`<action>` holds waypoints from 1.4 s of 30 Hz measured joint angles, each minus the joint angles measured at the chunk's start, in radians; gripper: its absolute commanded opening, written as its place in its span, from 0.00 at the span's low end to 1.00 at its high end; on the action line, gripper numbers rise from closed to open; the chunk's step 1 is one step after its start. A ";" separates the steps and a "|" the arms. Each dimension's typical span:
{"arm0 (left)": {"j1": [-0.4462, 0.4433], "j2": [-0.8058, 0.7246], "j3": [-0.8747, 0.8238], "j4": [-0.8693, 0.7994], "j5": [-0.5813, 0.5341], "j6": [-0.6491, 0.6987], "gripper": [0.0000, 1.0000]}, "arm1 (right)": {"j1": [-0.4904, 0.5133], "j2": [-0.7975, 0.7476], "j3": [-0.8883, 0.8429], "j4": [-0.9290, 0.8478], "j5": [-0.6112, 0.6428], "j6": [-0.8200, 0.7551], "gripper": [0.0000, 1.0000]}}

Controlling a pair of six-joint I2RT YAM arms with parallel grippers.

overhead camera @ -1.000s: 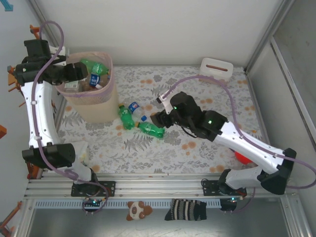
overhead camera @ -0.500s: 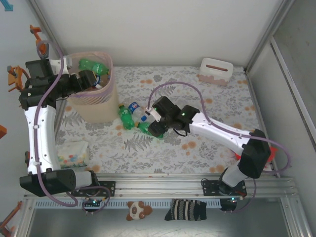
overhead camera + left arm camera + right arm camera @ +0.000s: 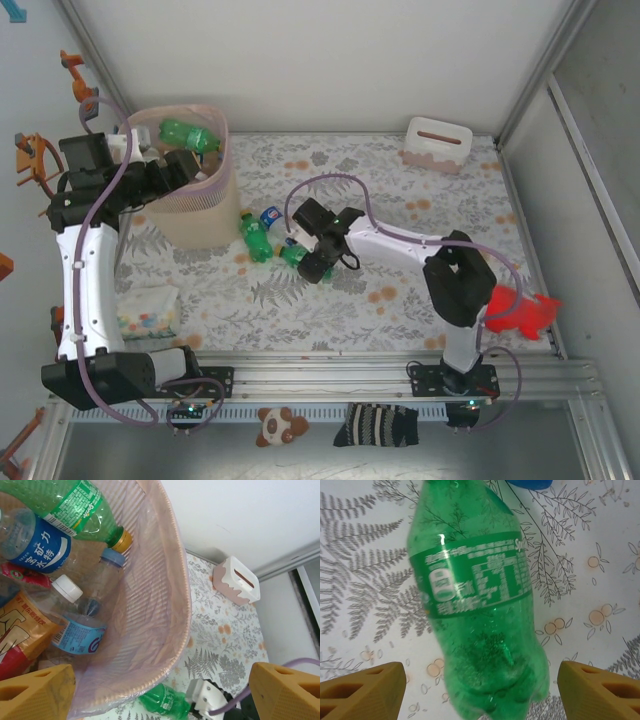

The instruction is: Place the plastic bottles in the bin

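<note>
Green plastic fills the right wrist view: a green bottle [image 3: 475, 595] lies on its side on the fern-printed tablecloth [image 3: 360, 580], its long axis running from 12 o'clock to 6 o'clock, with the wide base toward 6. The right gripper [image 3: 480, 687] hangs directly above that base end. Its two yellow fingers [image 3: 362, 690] stand wide apart at 8 and 4 o'clock, one on each side of the bottle, with cloth showing between each finger and the plastic, so nothing is clamped. We judge the line between the fingers to cross the bottle's length squarely, so a straight descent and squeeze should catch it across its girth. From above, this bottle sits at about 4 o'clock from the bin [image 3: 200, 215], and the right arm is plainly the nearer one. Another green bottle [image 3: 255, 238] and a blue-labelled bottle [image 3: 271, 216] lie just beside it, closer to the bin. The left gripper [image 3: 160, 695] hovers over the bin's pink-lined rim with its fingers spread and nothing between them. Below it, several bottles already rest inside.
</note>
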 measured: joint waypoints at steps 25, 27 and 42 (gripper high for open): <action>0.000 -0.023 -0.047 0.052 0.053 -0.079 0.86 | -0.007 0.085 -0.016 0.024 -0.068 -0.048 0.54; -0.002 -0.023 -0.047 0.054 0.055 -0.088 0.85 | -0.007 0.074 -0.031 0.024 -0.079 -0.048 0.53; -0.158 -0.021 -0.048 0.105 0.045 -0.167 0.83 | -0.008 -0.229 -0.179 0.076 -0.159 0.045 0.47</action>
